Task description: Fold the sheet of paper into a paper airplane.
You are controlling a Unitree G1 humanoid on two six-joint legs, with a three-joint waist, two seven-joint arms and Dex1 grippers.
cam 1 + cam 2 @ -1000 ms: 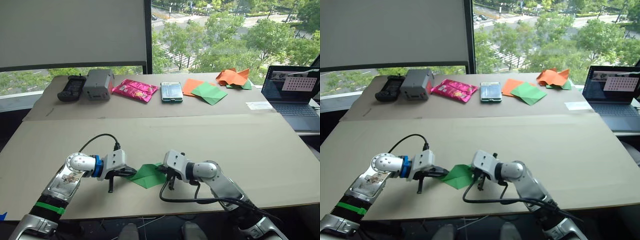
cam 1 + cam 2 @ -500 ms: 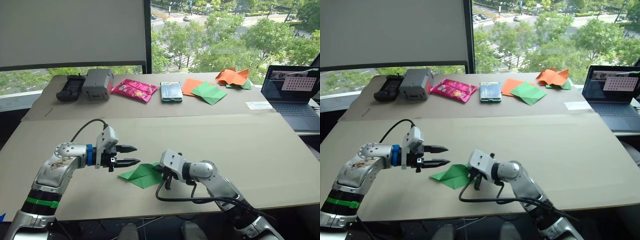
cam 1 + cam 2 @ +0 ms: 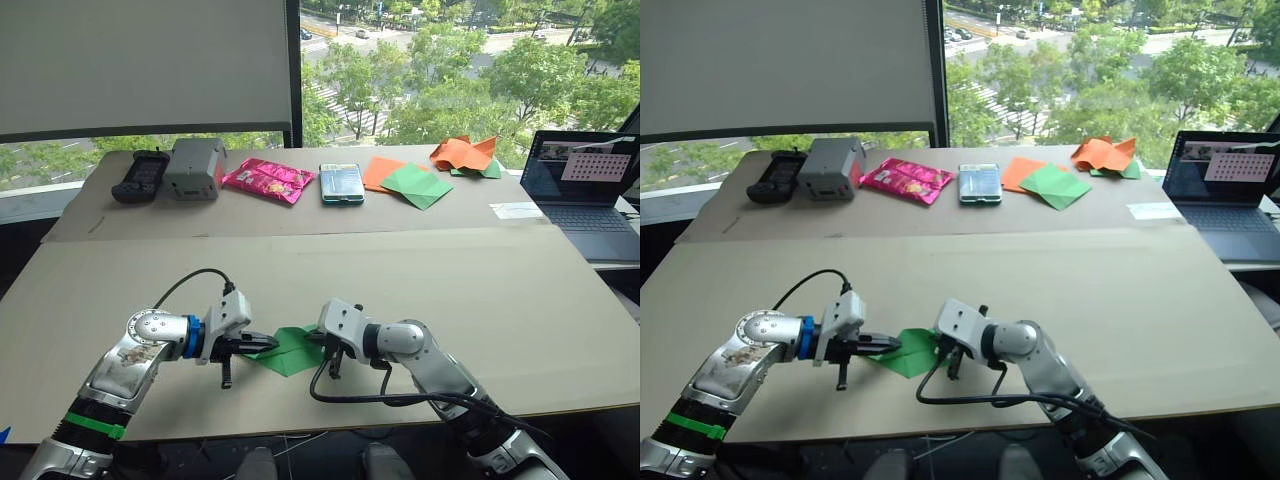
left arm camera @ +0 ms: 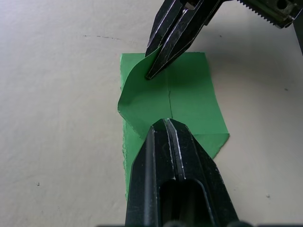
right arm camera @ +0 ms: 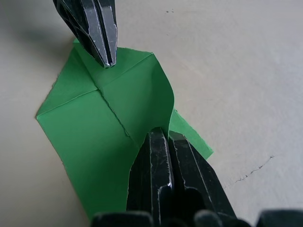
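Cardboard-covered table (image 3: 520,300) carried the sheet of paper (image 3: 290,350) near front edge, between both grippers. L gripper (image 3: 262,346): fingers together, tips moving just over sheet's left end. R gripper (image 3: 322,342): fingers closed, pinching a curled-up flap at sheet's right end.

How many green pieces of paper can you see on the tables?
3: the sheet of paper between both grippers on the near table, a green square overlapping an orange sheet on the far table, and green bits in the crumpled heap. More may be hidden.
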